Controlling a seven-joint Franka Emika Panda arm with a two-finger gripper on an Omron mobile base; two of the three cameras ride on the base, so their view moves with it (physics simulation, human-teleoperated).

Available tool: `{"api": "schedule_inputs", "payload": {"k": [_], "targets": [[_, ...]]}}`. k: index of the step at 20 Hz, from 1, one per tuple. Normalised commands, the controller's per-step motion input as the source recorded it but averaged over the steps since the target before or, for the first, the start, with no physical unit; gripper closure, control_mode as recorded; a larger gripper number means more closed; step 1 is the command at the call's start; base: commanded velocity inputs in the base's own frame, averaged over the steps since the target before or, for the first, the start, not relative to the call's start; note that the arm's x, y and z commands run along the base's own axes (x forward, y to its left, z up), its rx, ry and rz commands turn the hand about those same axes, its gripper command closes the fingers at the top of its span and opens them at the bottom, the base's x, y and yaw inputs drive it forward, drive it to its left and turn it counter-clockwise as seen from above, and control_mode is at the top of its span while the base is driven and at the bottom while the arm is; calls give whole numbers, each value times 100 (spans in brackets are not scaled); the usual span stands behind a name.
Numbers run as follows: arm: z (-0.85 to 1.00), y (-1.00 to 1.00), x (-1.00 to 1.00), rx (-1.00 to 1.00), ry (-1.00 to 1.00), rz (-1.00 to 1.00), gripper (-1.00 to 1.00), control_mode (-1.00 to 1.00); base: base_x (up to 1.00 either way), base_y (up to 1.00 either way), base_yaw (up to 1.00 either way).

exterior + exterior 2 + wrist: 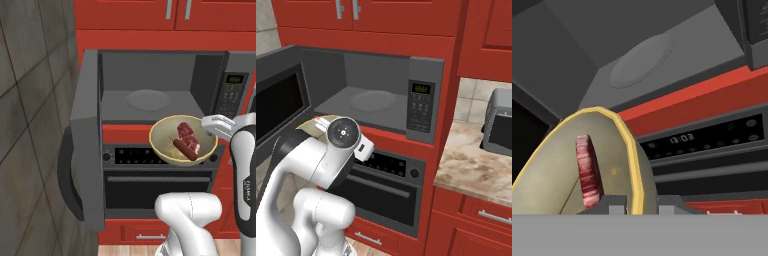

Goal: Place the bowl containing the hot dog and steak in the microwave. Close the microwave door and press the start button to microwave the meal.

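In the left base view, the end effector (209,123) gripped the right rim of the bowl (165,145) and held it up in the air, in front of the microwave (165,85). The bowl was below the open mouth, not inside. The hot dog (185,149) and the steak (188,133) lay in the bowl, touching. The microwave door (87,135) stood swung open to the left.

In the right base view, the white arm (331,155) hid most of the bowl (315,123). The round plate (374,100) sat on the microwave floor. A toaster oven (499,122) stood on the tabletop (476,165) at the right.

In the hand view, the 2 fingers (614,204) were clamped on the yellow rim of the bowl (629,150), 1 on each side. The steak (588,172) showed inside.
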Motion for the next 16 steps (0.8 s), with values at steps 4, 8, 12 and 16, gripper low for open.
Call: {"api": "schedule_inputs", "payload": {"k": [4,8,12,16], "targets": [[0,0,0,0,0,0,100,100,0,1,-10],[0,1,0,0,0,0,100,-100,0,6,-3],[0,0,0,0,0,0,100,-100,0,0,0],[0,0,1,0,0,0,100,-100,0,0,0]]}}
